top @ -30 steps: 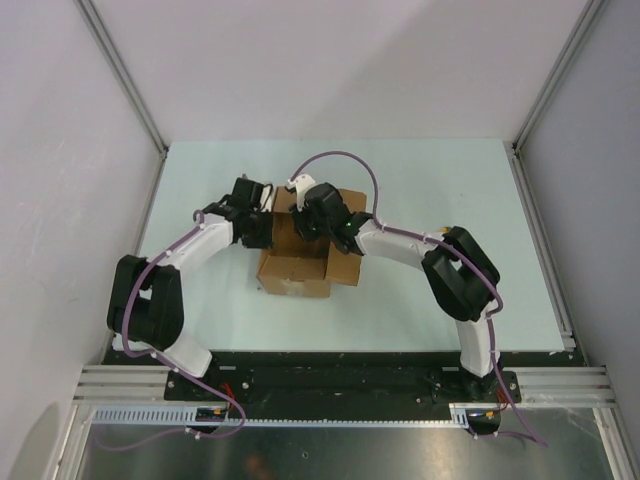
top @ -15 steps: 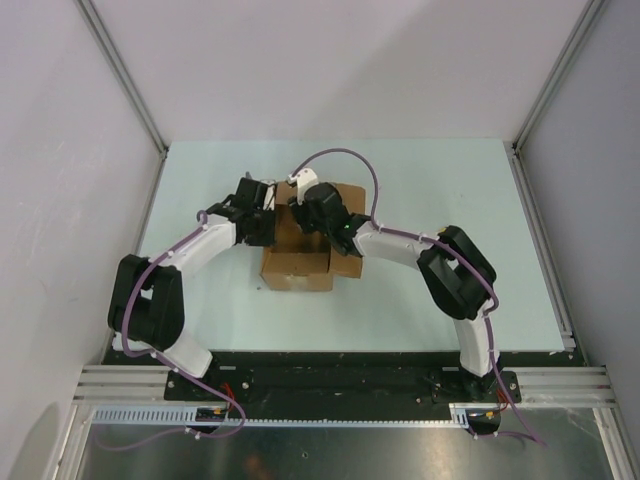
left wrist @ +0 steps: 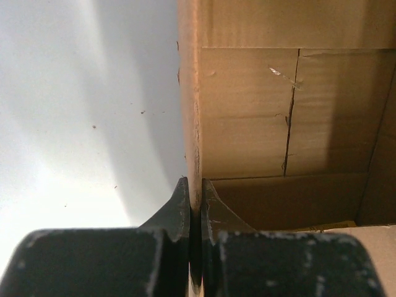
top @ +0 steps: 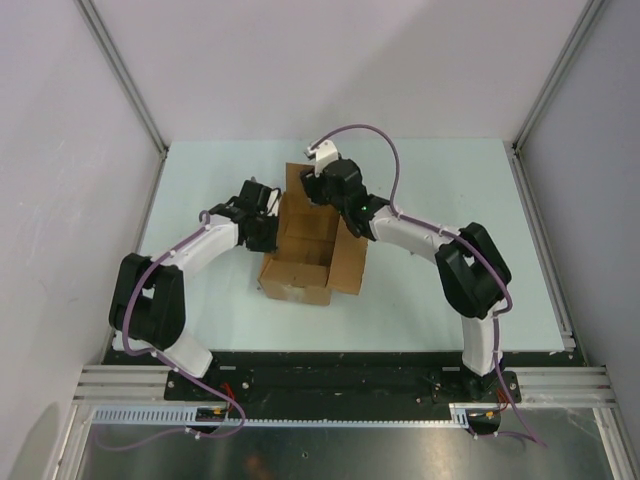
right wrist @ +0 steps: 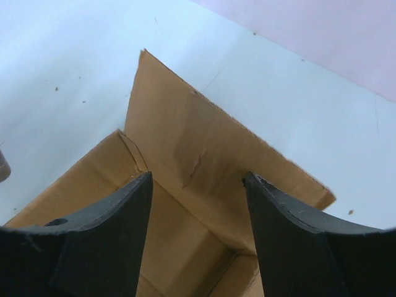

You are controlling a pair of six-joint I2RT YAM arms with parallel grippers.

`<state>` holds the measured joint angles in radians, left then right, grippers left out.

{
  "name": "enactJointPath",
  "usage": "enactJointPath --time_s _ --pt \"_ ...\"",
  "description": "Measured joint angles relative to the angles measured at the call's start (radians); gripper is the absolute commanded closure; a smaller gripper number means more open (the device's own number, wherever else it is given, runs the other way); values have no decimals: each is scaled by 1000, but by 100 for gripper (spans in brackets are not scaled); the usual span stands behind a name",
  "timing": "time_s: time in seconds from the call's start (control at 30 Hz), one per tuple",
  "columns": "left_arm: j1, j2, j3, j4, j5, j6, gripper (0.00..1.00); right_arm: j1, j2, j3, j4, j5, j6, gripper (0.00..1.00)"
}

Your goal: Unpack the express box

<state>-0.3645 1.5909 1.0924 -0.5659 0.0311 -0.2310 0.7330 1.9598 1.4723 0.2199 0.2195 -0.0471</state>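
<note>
Pinches the left wall (left wrist: 190,93) of the express box (top: 297,278) in the left pincer (left wrist: 195,197); holds the right pincer (right wrist: 198,180) open above the far flap (right wrist: 204,139).

Box (top: 298,272): brown corrugated cardboard, upright near the middle of the table (top: 450,200), slightly skewed to its edges. Top open. The far flap (right wrist: 204,154) stands up and leans outward, with a crease down its inner face. The right flap (top: 350,262) is folded outward along that side. The left wall (left wrist: 193,124), seen edge-on, is pinched between my left fingers (left wrist: 179,204). Inside, the floor flaps meet at a rough, slightly ragged seam (left wrist: 289,117).
</note>
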Motion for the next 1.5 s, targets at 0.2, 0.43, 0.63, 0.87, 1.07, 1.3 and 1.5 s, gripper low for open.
enactJointPath --time_s 0.2,0.43,0.63,0.87,1.07,1.3,1.5 --pt "0 0 0 -3 18 7 100 -20 40 125 -119 -97 -116 19" --pt "0 0 0 -8 29 14 100 -60 99 203 -283 -243 -219 14" --pt "-2 4 0 -20 29 23 100 -102 149 251 -427 -328 -286 13" --pt "-3 14 13 -30 29 23 100 -108 192 279 -496 -381 -317 28" --pt "-3 27 36 -55 23 24 100 -113 207 279 -529 -412 -320 68" --pt "-3 32 55 -74 -25 29 64 -121 204 278 -542 -410 -298 100" --pt "5 29 116 -57 -103 -14 26 -98 161 223 -546 -341 -192 100"
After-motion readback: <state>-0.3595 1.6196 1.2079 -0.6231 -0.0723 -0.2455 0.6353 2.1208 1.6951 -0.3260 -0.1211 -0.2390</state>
